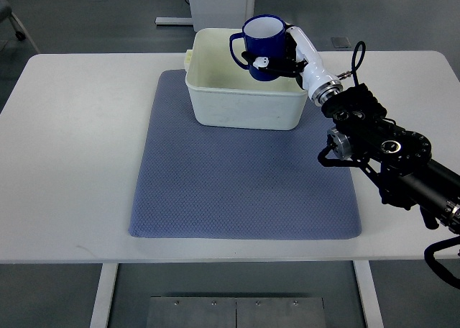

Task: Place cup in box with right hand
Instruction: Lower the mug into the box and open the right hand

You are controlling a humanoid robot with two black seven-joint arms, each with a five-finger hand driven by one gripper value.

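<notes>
Bench [72,162]: white top, seen from steeply above, with grey floor around it.

Mat [237,191]: blue-grey, textured, rectangular, lying flat on the middle of the bench.

Box [244,108]: cream plastic tub, open top, upright on the far part of the mat, its far edge reaching past the mat's far edge. Interior looks bare where visible.

Cup [262,44]: dark blue mug with a pale inside, upright, mouth up, handle pointing to the picture's left. Position: above the far right part of the box, over its opening, raised at rim level; whether it touches the box cannot be told.

Right hand [284,55]: white and black, arm entering from the right edge across the bench. Its fingers [260,62] are closed round the cup's right side and lower wall, holding it.

Left arm: out of view.
</notes>
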